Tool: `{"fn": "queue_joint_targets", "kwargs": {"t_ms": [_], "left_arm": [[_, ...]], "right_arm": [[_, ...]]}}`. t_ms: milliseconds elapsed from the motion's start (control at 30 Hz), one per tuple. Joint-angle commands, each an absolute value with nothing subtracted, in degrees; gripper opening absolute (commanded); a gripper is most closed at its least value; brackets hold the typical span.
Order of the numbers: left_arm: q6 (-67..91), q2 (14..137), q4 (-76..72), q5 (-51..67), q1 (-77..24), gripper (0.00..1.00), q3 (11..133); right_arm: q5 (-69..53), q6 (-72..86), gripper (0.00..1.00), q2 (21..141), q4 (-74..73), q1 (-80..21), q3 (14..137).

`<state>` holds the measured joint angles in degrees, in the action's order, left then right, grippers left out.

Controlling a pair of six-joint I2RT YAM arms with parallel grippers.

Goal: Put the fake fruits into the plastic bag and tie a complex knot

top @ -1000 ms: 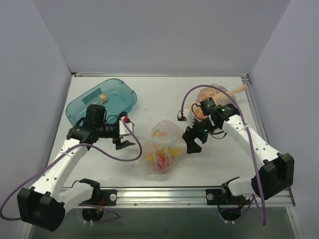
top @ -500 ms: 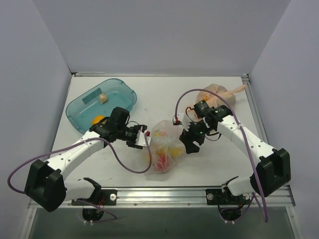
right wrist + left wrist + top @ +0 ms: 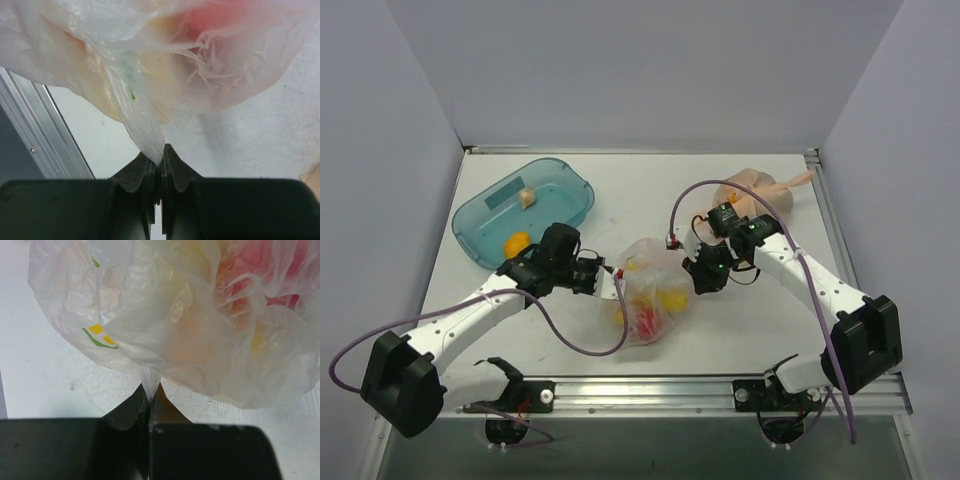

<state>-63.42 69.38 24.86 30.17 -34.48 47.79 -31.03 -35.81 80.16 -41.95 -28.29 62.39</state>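
You're at the tying step: fruits [image 3: 658,300] sit in the bag [image 3: 642,262], left gripper [image 3: 150,394] and right gripper [image 3: 160,161] each pinch its film; next, cross those ends

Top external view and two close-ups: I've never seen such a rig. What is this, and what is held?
Two white robot arms are bolted at the near edge of a white table. The wide picture comes from a fixed camera above and behind them; each close-up comes from a camera on one wrist. The left gripper and the right gripper are each shut on a pinch of the thin clear crinkly plastic bag, which holds yellow and red glossy toy fruits. An oval teal plastic tray holds an orange toy fruit and a small pale piece. A peach-orange bag lies at the back right.
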Motion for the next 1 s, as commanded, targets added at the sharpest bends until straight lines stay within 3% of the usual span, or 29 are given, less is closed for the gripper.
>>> {"fn": "queue_joint_targets", "kwargs": {"t_ms": [0, 433, 967], "left_arm": [[-60.56, 64.43, 24.35, 24.62, -34.1, 0.0, 45.71], [-56.34, 56.08, 24.61, 20.92, -25.93, 0.0, 40.61], [-62.93, 57.04, 24.43, 19.25, -17.49, 0.0, 33.4]], "right_arm": [[-26.29, -35.51, 0.0, 78.14, -42.81, -26.81, 61.44], [-20.22, -33.48, 0.0, 72.86, -38.5, -13.46, 59.51], [-18.9, -39.99, 0.0, 72.16, -30.59, -0.53, 48.17]]}}
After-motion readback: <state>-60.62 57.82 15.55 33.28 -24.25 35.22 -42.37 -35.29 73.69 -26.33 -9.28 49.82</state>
